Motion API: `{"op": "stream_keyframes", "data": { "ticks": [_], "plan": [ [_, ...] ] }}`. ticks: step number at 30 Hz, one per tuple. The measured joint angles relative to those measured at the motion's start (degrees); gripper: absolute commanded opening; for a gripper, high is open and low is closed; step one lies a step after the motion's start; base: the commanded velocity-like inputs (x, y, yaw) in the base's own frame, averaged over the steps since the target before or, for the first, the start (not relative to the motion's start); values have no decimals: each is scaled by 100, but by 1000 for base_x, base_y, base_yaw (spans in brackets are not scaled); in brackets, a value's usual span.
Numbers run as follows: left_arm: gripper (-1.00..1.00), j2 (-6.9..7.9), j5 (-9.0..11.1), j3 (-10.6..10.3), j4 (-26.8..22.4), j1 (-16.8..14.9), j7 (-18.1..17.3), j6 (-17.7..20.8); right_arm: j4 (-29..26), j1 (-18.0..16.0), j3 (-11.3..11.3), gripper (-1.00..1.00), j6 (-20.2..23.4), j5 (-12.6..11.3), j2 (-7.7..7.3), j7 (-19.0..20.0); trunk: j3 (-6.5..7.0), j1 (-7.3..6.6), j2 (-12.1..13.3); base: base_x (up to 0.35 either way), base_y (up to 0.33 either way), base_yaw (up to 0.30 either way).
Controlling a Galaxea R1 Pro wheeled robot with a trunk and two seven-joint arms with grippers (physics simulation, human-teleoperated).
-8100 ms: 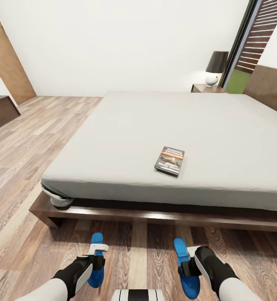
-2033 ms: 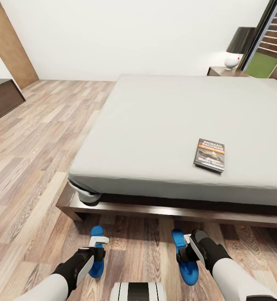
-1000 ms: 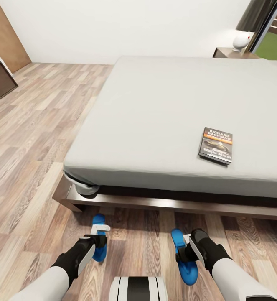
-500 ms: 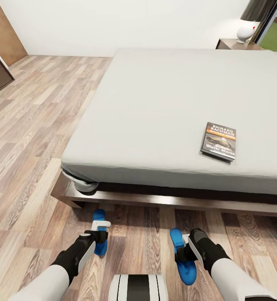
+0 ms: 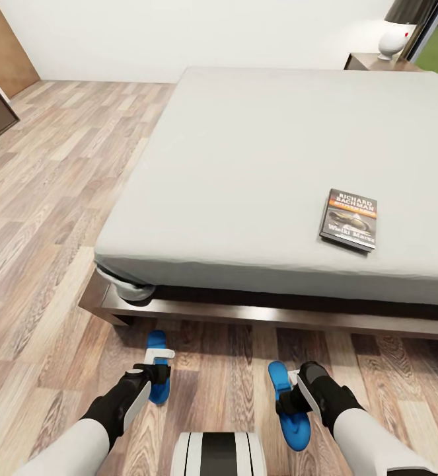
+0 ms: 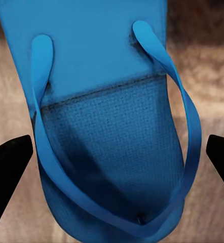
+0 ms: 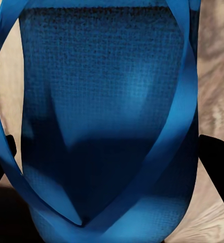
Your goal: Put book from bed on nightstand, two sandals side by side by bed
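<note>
Head view, bed: I see the bed (image 5: 258, 165) with its grey mattress and dark frame; the book (image 5: 349, 219) lies flat on the mattress near the foot edge, toward my right.
Head view, floor: two blue sandals are held in my grippers above the wood floor (image 5: 40, 198) just in front of the bed frame, apart from each other, both pointing at the bed.
Head view, left tool: my left tool (image 5: 158, 375) holds the left sandal (image 5: 156, 345).
Head view, right tool: my right tool (image 5: 289, 396) holds the right sandal (image 5: 290, 406).
Head view, far corner: a nightstand (image 5: 377, 63) carries a white lamp (image 5: 394, 39) beside the bed's far side.
Left wrist view: the left sandal (image 6: 107, 121) lies between the two dark fingers (image 6: 8, 172), which stand spread wide on either side of the sole, holding it.
Right wrist view: the right sandal (image 7: 107, 116) lies between spread fingers (image 7: 218, 162) at its edges; they hold it.
</note>
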Motion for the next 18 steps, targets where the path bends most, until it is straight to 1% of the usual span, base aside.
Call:
{"op": "stream_keyframes", "data": {
  "ticks": [4,13,17,18],
  "plan": [
    [-100,2,3,1,1,1,4,-6,0,-1,0,-100,0,2,0,1,-88,11,-5,0,0,0],
    [-100,6,0,0,-8,0,15,-8,0,1,2,-100,0,2,0,1,-89,10,-5,0,0,0],
    [-100,7,0,0,-9,0,10,-9,-4,-2,93,-100,-12,1,0,1,-89,10,-5,0,0,0],
    [-100,7,5,0,-8,1,9,-9,-5,-2,113,-100,-24,0,0,3,-110,13,-6,0,0,0]
  ]
}}
